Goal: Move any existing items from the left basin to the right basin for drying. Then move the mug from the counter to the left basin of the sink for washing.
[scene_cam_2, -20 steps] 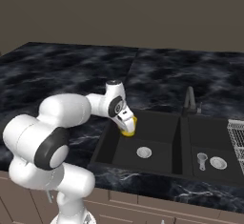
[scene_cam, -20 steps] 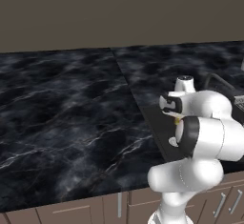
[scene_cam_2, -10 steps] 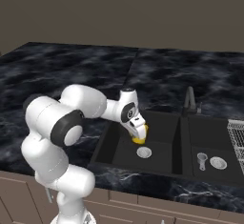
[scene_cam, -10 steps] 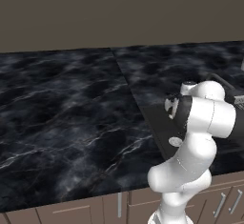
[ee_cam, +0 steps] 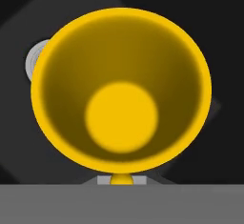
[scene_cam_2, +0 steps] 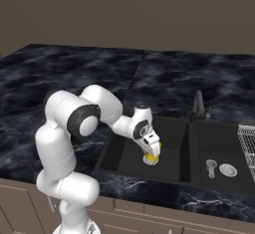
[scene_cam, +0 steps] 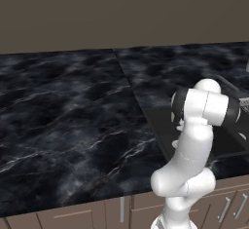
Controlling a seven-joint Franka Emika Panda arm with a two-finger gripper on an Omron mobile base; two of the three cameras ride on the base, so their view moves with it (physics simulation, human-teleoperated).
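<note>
Yellow and cylindrical, the small mug point(scene_cam_2: 151, 156) hangs upright in the gripper point(scene_cam_2: 151, 151), jaws clamped tight on its handle, low inside the wide matte black left basin point(scene_cam_2: 172, 138). Best lower it gently to the floor near the silver drain point(ee_cam: 32, 62), then release.

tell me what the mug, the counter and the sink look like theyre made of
Mug: plain bright yellow, smooth with a soft sheen, probably glazed ceramic or plastic. Counter: glossy black with thin white veins, so polished marble or a lookalike. Sink: flat matte black, no glare, maybe composite or coated metal; its drain looks like silvery metal.
</note>
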